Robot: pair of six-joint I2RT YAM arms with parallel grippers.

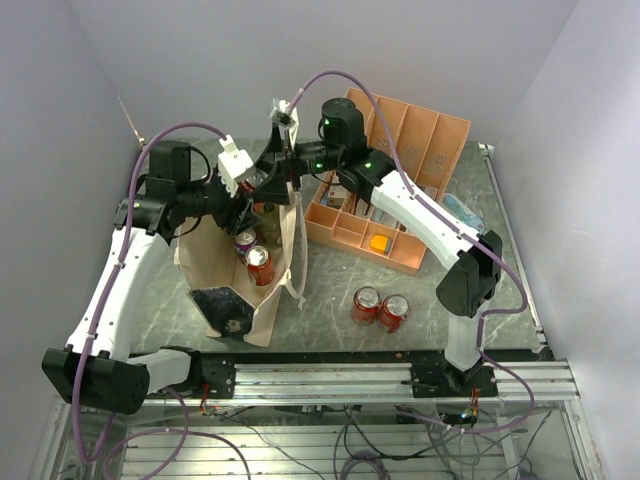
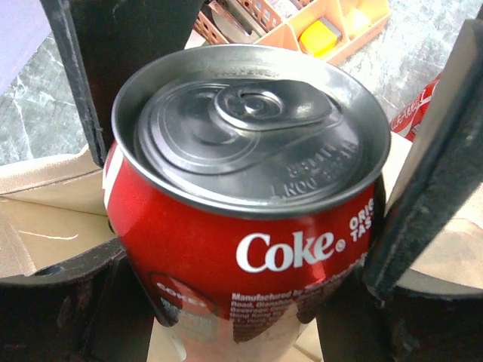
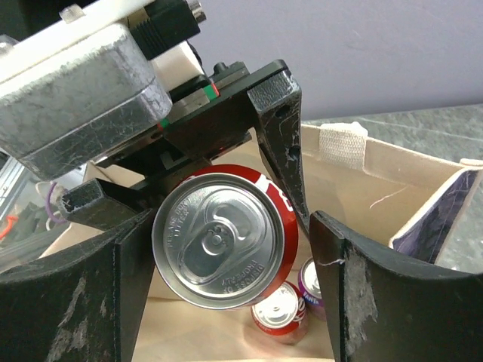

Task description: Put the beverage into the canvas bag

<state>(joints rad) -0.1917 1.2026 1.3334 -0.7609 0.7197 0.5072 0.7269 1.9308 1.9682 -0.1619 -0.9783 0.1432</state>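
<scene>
My left gripper (image 1: 252, 200) is shut on a red Coke can (image 2: 249, 188), a finger on each side. It holds the can above the open mouth of the cream canvas bag (image 1: 213, 262), which stands with its black panel (image 1: 225, 310) toward the arms. In the right wrist view the held can (image 3: 223, 237) hangs over the bag's inside (image 3: 355, 177). A red can (image 1: 260, 265) and a purple can (image 1: 245, 241) lie inside the bag. My right gripper (image 3: 234, 226) is open at the bag's far rim, its jaws wide apart and holding nothing.
Two more red Coke cans (image 1: 367, 303) (image 1: 393, 312) stand on the table right of the bag. An orange-pink divided organizer (image 1: 395, 160) sits at the back right. A bag handle loop (image 1: 298, 270) hangs down the bag's right side.
</scene>
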